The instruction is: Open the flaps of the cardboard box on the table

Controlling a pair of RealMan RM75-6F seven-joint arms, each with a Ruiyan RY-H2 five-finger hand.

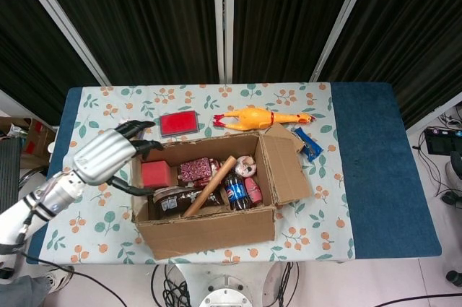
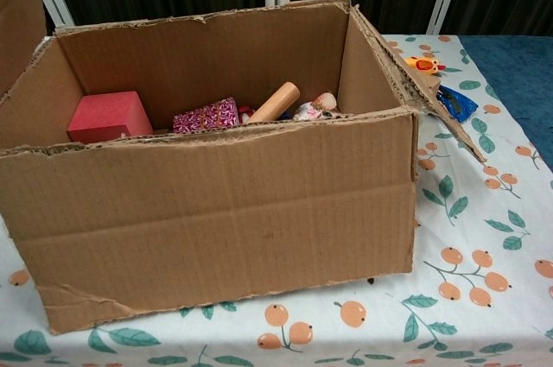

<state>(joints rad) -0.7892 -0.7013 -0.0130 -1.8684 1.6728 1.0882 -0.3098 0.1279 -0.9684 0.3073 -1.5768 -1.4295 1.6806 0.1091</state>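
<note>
Box: cardboard box (image 1: 209, 231) sat on the near middle of the patterned tablecloth (image 1: 317, 213), top uncovered, interior showing in both views.
Right flap: folded outward (image 1: 286, 166), leaning away from the box wall toward the blue packet (image 1: 309, 142).
Left flap: a cardboard panel (image 2: 19, 13) stood upright at the left edge of the chest view; in the head view it was hidden under the hand.
Left hand: silver-backed left hand (image 1: 108, 155) hovered just beside the box's left wall, dark fingers (image 1: 137, 146) spread apart; whether they touched the flap could not be told.
Right hand: out of both views.
Contents: red block (image 2: 104, 115), patterned pink packet (image 2: 206, 115), wooden rod (image 2: 276, 101), cola bottle (image 1: 234, 193), doll head (image 1: 249, 166).
Table behind box: rubber chicken (image 1: 260, 118), flat red case (image 1: 178, 123).
</note>
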